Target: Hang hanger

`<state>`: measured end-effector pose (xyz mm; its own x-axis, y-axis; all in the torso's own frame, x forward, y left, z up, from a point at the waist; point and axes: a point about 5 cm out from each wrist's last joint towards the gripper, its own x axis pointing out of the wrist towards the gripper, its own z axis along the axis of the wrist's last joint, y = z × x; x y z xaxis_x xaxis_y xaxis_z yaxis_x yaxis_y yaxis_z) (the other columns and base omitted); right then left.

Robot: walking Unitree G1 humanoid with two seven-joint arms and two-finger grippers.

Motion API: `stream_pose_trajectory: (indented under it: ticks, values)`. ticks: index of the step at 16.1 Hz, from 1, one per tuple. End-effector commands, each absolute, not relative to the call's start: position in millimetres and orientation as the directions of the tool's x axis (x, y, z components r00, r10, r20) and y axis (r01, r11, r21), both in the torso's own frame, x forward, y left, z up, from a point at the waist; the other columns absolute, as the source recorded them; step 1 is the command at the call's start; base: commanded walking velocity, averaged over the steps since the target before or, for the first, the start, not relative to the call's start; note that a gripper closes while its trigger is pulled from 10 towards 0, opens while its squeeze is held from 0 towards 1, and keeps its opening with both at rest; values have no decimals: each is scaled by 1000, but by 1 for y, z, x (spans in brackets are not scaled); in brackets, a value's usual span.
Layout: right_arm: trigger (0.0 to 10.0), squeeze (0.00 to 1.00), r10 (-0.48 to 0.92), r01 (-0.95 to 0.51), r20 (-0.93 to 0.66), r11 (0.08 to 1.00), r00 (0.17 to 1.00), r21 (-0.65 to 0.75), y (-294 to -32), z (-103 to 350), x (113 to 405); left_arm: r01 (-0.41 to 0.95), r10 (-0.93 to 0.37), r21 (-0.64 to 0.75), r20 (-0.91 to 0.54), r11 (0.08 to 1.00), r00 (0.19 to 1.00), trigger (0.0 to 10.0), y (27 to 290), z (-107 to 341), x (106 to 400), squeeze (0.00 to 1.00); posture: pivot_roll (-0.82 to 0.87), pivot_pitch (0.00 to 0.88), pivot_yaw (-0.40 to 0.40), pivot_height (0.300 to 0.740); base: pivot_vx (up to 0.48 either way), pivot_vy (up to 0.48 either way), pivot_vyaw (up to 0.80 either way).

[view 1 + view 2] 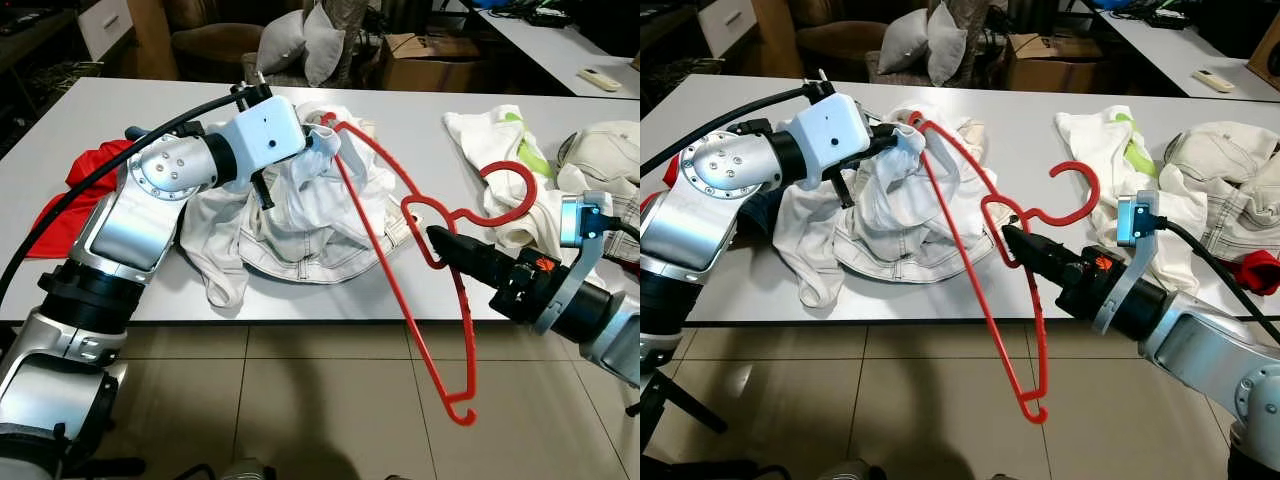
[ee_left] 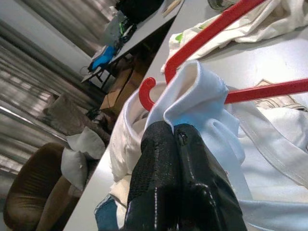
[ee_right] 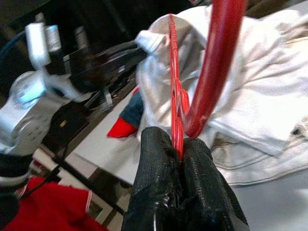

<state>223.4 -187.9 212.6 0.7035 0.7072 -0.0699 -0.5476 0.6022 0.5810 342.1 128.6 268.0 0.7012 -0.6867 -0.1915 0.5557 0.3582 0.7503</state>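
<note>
Red thin plastic hanger (image 1: 400,215) hangs off the white table (image 1: 560,270) edge, right gripper (image 1: 437,240) clamped on its neck, left gripper (image 1: 322,140) pinching the white crumpled garment (image 1: 300,215) that hides one hanger tip.

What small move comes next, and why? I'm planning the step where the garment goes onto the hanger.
Probably the left gripper should draw its pinched fold of the white garment over the near arm of the red hanger. The right gripper is shut on the hanger's neck, holding it tilted off the table edge, with one end already tucked into the cloth.
</note>
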Motion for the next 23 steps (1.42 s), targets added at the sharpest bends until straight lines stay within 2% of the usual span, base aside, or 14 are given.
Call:
stream_pose_trajectory:
  ticks: [1, 10, 16, 17, 21, 23]
  values:
    - [10000, 0, 703, -537, -76, 604, 707, 588, -188, 212, 229, 575, -704, 749, -211, 329, 678, 0, 128, 266, 338, 0, -88, 0, -12, 740, 0, 0, 0]
    - [10000, 0, 727, -536, -124, 599, 675, 595, -185, 204, 244, 573, -723, 753, -192, 325, 664, 0, 124, 270, 335, 0, -74, 0, -31, 740, 0, 0, 0]
    - [10000, 0, 701, -489, -165, 627, 694, 606, -190, 197, 261, 709, -853, 694, -288, 129, 436, 0, 104, 260, 308, 0, -68, 0, -39, 740, 0, 0, 0]
    - [10000, 0, 703, -494, -153, 620, 694, 610, -188, 198, 264, 725, -850, 681, -317, 104, 421, 0, 105, 257, 305, 0, -66, 0, -39, 740, 0, 0, 0]
    - [10000, 0, 695, -473, -73, 558, 715, 682, -173, 199, 282, 725, -820, 681, -354, 105, 451, 0, 111, 253, 308, 0, -60, 0, -32, 740, 0, 0, 0]
    - [10000, 0, 686, -434, -101, 560, 721, 705, -166, 189, 286, 731, -825, 676, -356, 97, 439, 0, 109, 255, 306, 0, -53, 0, -28, 740, 0, 0, 0]
